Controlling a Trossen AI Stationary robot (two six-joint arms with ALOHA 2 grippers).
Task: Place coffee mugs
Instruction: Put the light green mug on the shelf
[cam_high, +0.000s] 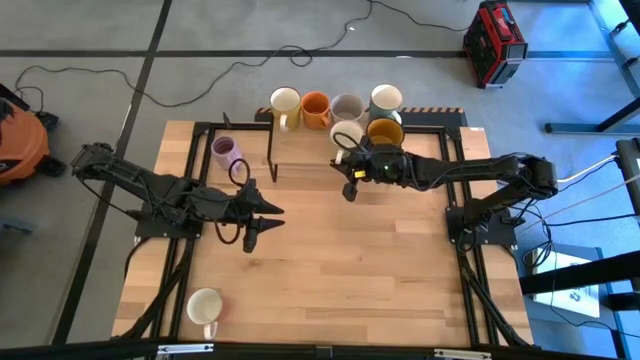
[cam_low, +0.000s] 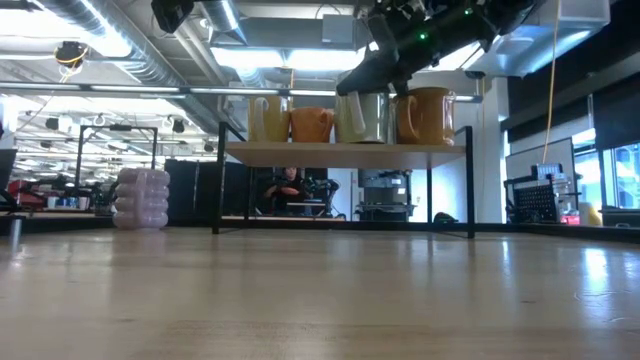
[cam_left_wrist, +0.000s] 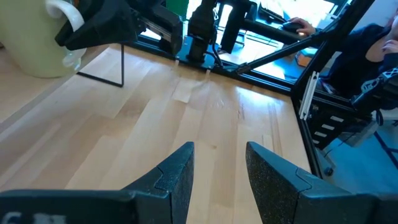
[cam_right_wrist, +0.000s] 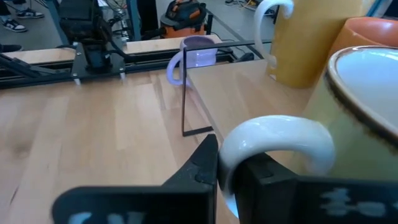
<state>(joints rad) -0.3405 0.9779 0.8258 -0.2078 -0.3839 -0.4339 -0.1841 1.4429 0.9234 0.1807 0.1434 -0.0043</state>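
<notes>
8 coffee mugs are counted in the high view; 6 are grouped on the raised shelf (cam_high: 300, 148): a cream-white mug (cam_high: 285, 102), an orange mug (cam_high: 315, 106), a grey-beige mug (cam_high: 346, 107), a pale mint-blue mug (cam_high: 385, 99), an amber-yellow mug (cam_high: 384, 131) and a second cream-white mug (cam_high: 347, 134); 2 are found down on the surface (cam_high: 350, 260): a lilac mug (cam_high: 227, 152) and a third cream-white mug (cam_high: 205, 306); 2 arms are seen, each with 2 fingers; 1 person (cam_low: 288, 188) is made out in the low view.
</notes>
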